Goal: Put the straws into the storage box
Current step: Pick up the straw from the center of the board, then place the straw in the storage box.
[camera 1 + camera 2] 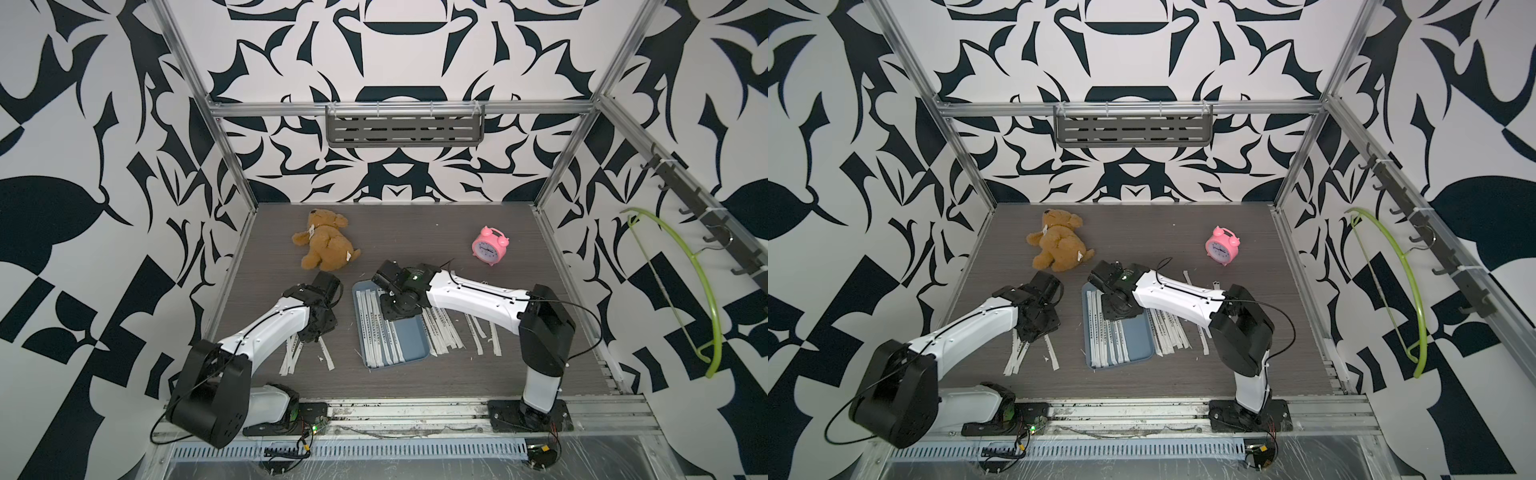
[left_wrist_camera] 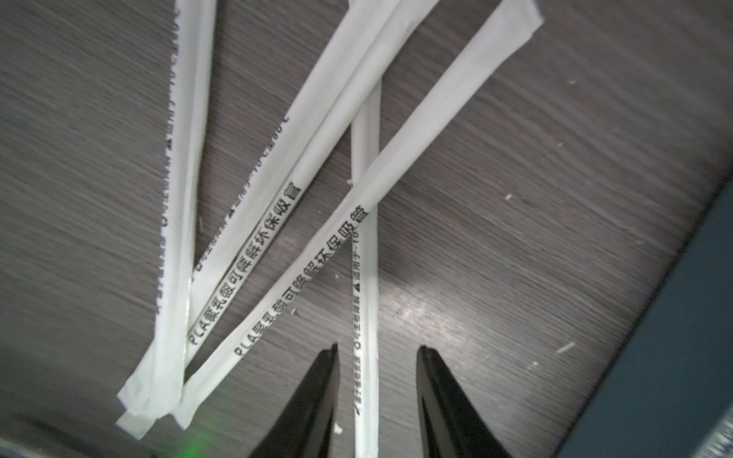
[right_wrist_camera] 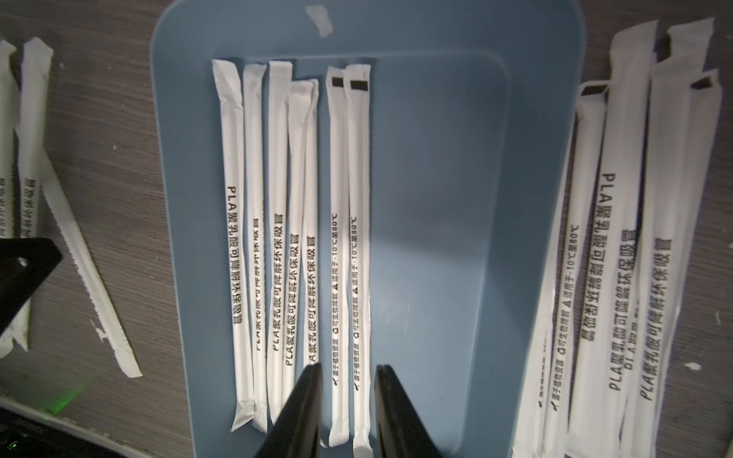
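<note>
Seven straws [image 3: 234,238] lie side by side in one half of the tray [image 3: 436,238], and more lie loose on the table [image 2: 515,178] on both sides of it. The right gripper [image 3: 347,366] hangs over the tray, jaws parted and gripping nothing, with two laid straws showing between its fingers. The left gripper [image 2: 378,349] sits low over the table beside the tray, jaws likewise apart, straddling one loose straw.

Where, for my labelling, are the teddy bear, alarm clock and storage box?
teddy bear [image 1: 325,248]: in a top view, on its torso.
pink alarm clock [image 1: 486,250]: in a top view, on its dial.
storage box [image 3: 436,238]: right wrist view, on its bare floor.
</note>
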Available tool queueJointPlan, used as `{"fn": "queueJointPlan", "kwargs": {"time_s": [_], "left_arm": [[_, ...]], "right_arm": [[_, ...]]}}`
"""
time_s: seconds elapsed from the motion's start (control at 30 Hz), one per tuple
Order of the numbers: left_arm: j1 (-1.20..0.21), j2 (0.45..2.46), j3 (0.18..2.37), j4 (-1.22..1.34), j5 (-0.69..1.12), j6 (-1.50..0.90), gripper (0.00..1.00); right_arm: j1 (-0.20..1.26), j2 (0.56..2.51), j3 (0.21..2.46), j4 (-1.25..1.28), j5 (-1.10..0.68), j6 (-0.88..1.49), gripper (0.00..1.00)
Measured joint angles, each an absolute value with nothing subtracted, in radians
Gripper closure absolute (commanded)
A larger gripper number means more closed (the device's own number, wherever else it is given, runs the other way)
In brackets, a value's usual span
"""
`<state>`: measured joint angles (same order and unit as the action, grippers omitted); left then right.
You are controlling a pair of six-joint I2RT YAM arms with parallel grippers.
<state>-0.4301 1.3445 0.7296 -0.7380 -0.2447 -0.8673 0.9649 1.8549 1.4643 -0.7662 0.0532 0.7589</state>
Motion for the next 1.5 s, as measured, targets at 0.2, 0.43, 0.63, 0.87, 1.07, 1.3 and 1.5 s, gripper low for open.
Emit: {"fn": "queueJointPlan", "kwargs": {"time_s": [0.2, 0.43, 0.63, 0.87, 1.07, 1.3, 1.5], "left_arm": [[-0.430, 1.433, 0.717, -0.685, -0.243, -0.844, 0.81], [-0.454, 1.448, 0.719, -0.648, -0.247, -0.832, 0.94], [-0.572, 1.445, 0.782, -0.665, -0.221, -0.822, 0.95], [-0.596, 1.369, 0.820, -0.645, -0.076, -0.789, 0.95], [-0.515, 1.292, 0.809, -0.613, 0.027, -0.754, 0.94], [-0.532, 1.278, 0.908, -0.625, 0.038, -0.690, 0.94], [-0.722, 1.406, 1.011, -0.579, -0.014, -0.764, 0.94]], "right_arm": [[0.956, 1.850, 1.428, -0.766, 0.057, 0.758, 0.72], [0.950, 1.850, 1.422, -0.761, 0.062, 0.757, 0.73], [0.944, 1.850, 1.420, -0.759, 0.063, 0.757, 0.73], [0.926, 1.850, 1.420, -0.759, 0.063, 0.756, 0.73], [0.921, 1.850, 1.420, -0.759, 0.063, 0.750, 0.74], [0.910, 1.817, 1.413, -0.758, 0.065, 0.749, 0.74], [0.854, 1.714, 1.343, -0.752, 0.070, 0.748, 0.75]]}}
